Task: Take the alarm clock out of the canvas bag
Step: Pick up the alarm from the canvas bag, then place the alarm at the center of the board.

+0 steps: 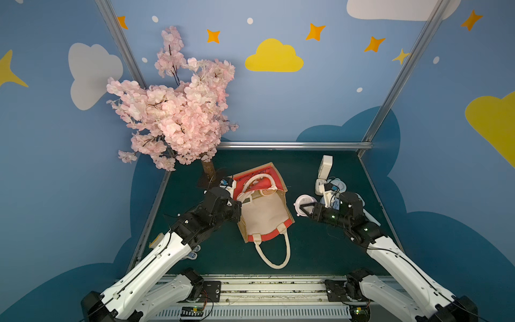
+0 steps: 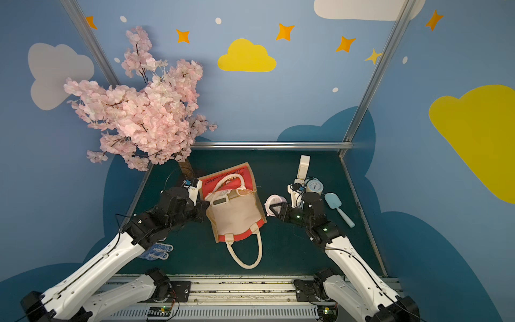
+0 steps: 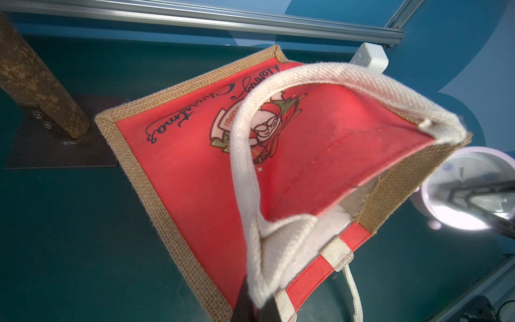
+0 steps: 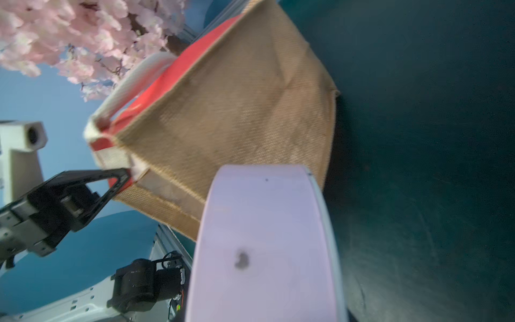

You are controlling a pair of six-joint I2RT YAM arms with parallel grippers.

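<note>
— Where is the alarm clock (image 1: 304,199)?
— Outside the canvas bag (image 1: 264,217), at its three o'clock, pinched by the right tool (image 1: 306,209). The left tool (image 3: 257,305) clamps a handle (image 3: 250,167).
— Handling?
— Probably light, rigid, slippery; grip the rim.

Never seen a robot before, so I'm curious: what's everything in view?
canvas bag: one, tan and red, mid-table.
lilac alarm clock: one, lilac, right of the bag.
blue alarm clock: one, pale blue, right side.
scoop: one, pale blue, beside that clock.
white box: one, back right.
glove: one, white, blue-dotted, front left.
blossom tree: one, pink, back left.
screen gadget: one, white, inside the bag.
left gripper: black, shut on a bag handle.
right gripper: black, holding the lilac clock.
</note>
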